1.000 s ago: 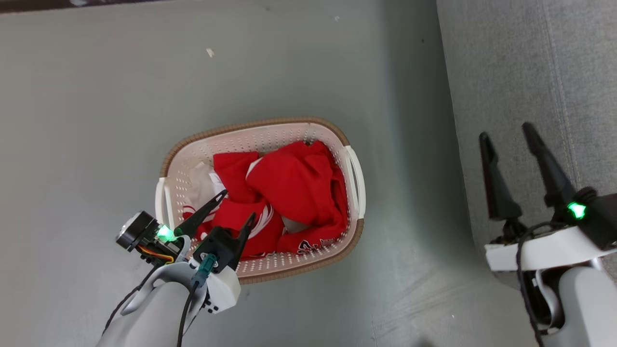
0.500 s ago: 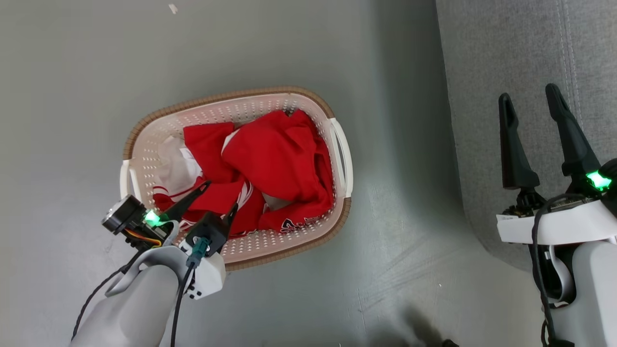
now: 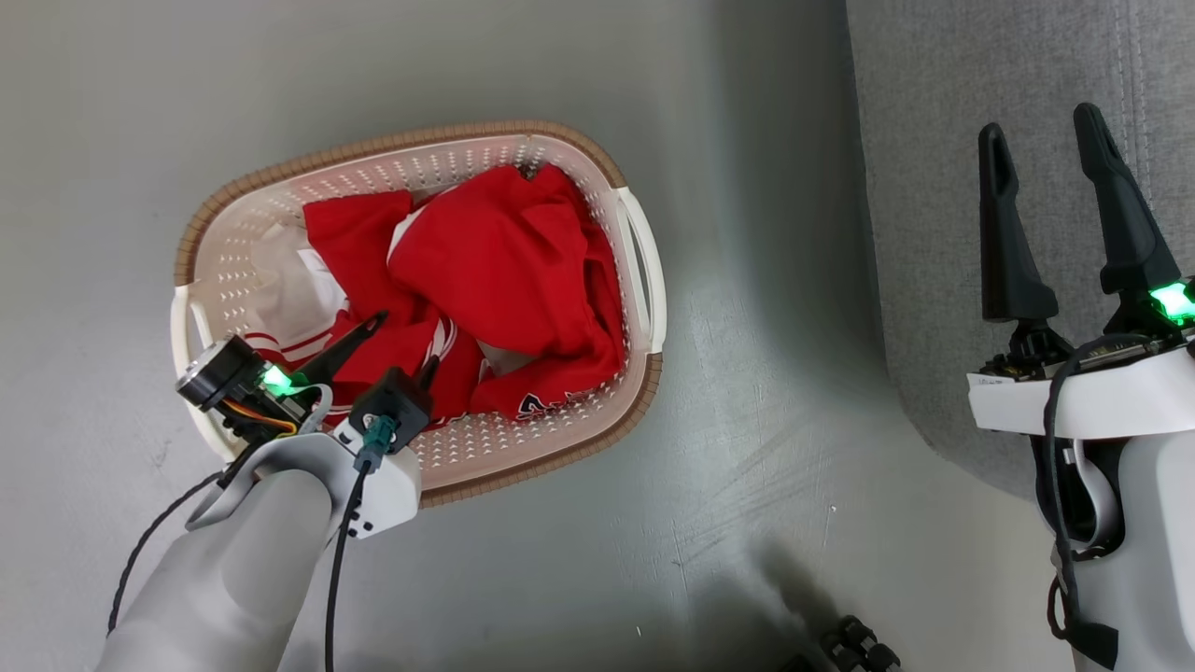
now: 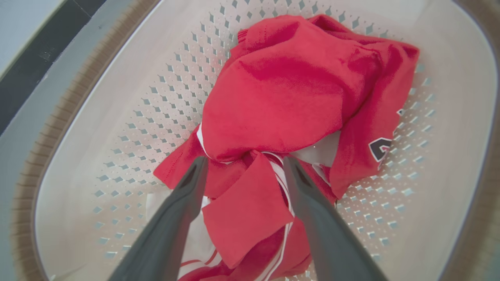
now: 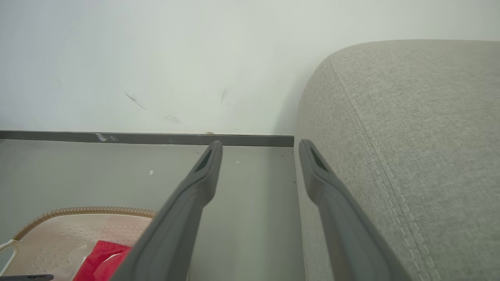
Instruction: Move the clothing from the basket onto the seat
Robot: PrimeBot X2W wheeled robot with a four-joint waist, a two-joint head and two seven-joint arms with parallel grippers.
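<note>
In the head view, the basket (image 3: 392,145) stands on the grey floor (image 3: 747,392) at centre left, and the red clothing (image 3: 504,261) lies heaped inside it. The left pincer (image 3: 406,341) is at the lower left, spread, with its tips over the red cloth. The right pincer (image 3: 1039,121) is at the right edge, also spread and empty, in front of the grey seat (image 3: 934,187).

In the left wrist view, the two fingers stand apart on either side of a red fold with white stripes – they pinch nothing. A dark logo (image 4: 379,146) shows at the right.

In the right wrist view, the fingers point at the floor and the wall (image 5: 156,58) – the seat fills the right, the basket the lower left corner.
</note>
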